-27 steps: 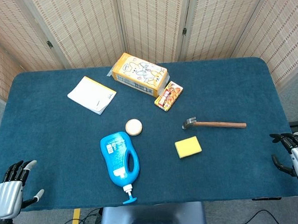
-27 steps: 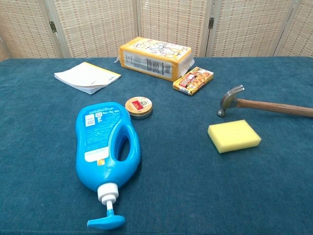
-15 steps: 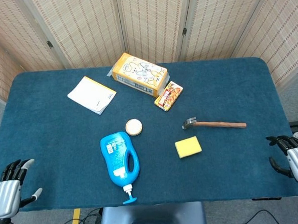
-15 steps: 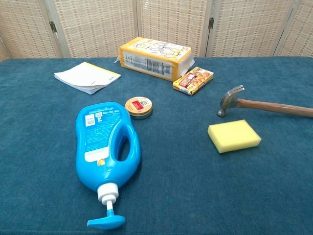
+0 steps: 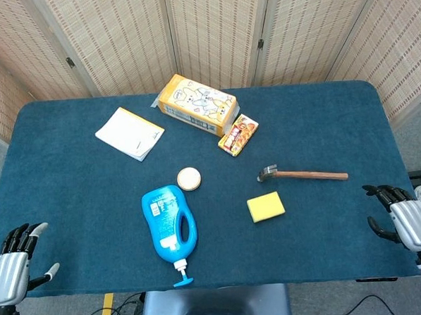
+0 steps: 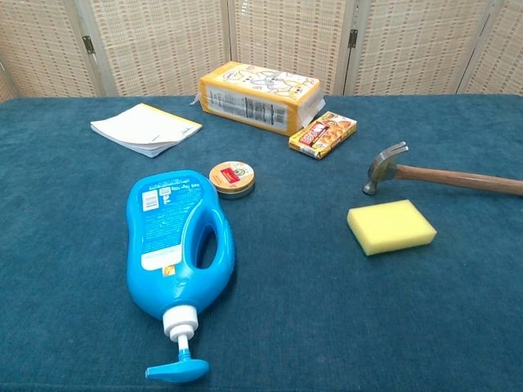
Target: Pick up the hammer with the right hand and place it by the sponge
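Observation:
A hammer [image 5: 303,174] [image 6: 441,175] with a wooden handle and steel head lies flat on the blue table, head pointing left. Just in front of its head rests a yellow sponge [image 5: 265,207] [image 6: 391,227]. My right hand [image 5: 406,220] hovers over the table's front right corner, fingers apart and empty, well right of the hammer's handle end. At the front left corner, over the table top, my left hand [image 5: 11,262] hovers with fingers spread and nothing in it. Neither hand shows in the chest view.
A blue detergent bottle [image 5: 169,223] lies on its side at front centre, a small round tin [image 5: 189,178] behind it. Farther back sit a yellow package [image 5: 196,104], a small snack box [image 5: 238,134] and a white notepad [image 5: 129,133]. Woven screens close off the rear.
My right hand has crept left and inward over the table's corner. My left hand has barely moved. The hammer and sponge have not moved.

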`<act>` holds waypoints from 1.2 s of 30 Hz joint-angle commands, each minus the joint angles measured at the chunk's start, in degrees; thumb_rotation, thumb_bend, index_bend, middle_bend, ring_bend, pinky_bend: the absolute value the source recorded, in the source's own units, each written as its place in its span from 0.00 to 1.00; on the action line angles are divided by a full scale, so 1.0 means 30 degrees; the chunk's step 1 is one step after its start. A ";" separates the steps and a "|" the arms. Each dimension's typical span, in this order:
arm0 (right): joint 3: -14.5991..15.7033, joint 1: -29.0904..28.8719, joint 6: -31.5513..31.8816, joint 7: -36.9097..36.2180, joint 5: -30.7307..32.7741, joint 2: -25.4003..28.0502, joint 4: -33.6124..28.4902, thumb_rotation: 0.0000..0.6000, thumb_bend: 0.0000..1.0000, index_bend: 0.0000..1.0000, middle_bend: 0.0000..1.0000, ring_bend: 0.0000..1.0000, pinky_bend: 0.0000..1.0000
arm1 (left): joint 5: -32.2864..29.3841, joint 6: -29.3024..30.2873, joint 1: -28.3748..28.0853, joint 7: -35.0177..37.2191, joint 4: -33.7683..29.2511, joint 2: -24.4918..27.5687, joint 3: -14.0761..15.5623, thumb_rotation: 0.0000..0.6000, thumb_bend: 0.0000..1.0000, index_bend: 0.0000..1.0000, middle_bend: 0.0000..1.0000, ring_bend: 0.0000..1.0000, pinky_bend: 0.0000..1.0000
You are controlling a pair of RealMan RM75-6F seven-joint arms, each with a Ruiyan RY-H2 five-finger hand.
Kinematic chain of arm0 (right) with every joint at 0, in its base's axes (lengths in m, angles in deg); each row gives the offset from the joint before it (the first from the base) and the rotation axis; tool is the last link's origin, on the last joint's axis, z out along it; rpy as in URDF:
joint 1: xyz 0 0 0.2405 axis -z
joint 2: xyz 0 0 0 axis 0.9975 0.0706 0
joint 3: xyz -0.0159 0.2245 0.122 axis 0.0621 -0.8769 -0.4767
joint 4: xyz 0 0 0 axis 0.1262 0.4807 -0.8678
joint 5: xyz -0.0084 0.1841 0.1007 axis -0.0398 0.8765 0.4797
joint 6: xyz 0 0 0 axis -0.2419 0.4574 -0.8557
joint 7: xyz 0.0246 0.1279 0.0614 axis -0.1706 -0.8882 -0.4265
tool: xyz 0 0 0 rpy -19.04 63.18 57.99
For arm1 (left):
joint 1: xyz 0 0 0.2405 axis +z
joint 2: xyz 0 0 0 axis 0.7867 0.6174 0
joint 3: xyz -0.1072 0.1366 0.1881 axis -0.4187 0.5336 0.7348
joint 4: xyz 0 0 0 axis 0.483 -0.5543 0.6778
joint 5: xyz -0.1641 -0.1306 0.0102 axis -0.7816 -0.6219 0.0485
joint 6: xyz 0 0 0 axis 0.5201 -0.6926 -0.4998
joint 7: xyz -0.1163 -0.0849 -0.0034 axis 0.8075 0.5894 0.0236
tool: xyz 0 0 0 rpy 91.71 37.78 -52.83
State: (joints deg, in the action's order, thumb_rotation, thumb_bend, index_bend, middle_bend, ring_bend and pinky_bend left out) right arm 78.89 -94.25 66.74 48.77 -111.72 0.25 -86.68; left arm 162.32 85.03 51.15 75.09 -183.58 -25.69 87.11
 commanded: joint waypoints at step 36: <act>-0.3155 -0.9726 -1.1603 0.5339 0.7156 -0.7944 0.6137 1.00 0.30 0.25 0.34 0.14 0.23 | -0.0564 0.0277 0.0688 0.0660 0.0583 0.0254 0.0256 1.00 0.21 0.17 0.20 0.12 0.14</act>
State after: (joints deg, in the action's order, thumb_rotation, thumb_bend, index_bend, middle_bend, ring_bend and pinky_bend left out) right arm 69.32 -122.76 32.57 64.55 -90.73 -22.57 -69.37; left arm 160.65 85.86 53.21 77.06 -181.85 -24.93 87.89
